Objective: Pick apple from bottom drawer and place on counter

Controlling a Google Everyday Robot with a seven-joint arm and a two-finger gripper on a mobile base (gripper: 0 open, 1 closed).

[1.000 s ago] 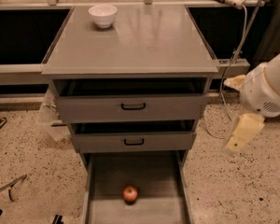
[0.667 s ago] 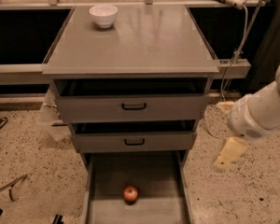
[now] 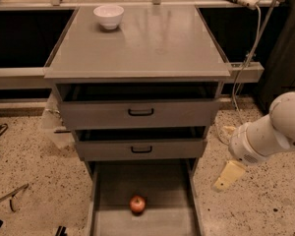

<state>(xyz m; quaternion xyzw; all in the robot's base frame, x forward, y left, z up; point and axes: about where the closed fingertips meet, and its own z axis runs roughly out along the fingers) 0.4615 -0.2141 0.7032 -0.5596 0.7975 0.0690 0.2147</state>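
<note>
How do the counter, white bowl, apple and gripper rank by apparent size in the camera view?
1. counter
2. gripper, which hangs beside the bottom drawer, on its right in the picture
3. white bowl
4. apple, in the bottom drawer

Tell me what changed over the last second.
The claw and its arm dropped lower and swung in toward the open bottom drawer, though the claw is still outside it. Nothing was grasped or released. The apple stayed on the drawer floor and the white bowl stayed on the counter.
</note>
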